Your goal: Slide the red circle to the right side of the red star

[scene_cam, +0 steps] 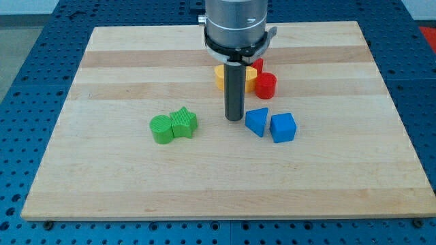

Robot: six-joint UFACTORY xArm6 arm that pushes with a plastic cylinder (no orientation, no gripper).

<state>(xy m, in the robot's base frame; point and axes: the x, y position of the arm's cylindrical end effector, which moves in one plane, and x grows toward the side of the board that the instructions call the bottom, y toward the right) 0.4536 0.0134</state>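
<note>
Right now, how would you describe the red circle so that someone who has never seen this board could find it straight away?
Start at the wooden board and find the dark rod ending in my tip near its middle. Just to the view's right of the rod, above the two blue blocks, sits the red circle. It is the round red cylinder standing in plain view, while the other red block is mostly hidden behind the rod, next to the yellow block.

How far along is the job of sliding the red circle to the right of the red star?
Not yet done: the red circle sits mostly in front of the partly hidden red star, touching it. In hand: my tip rests below them, left of the blue blocks, touching nothing. Left: sliding the red circle further right, beside the star.
</note>
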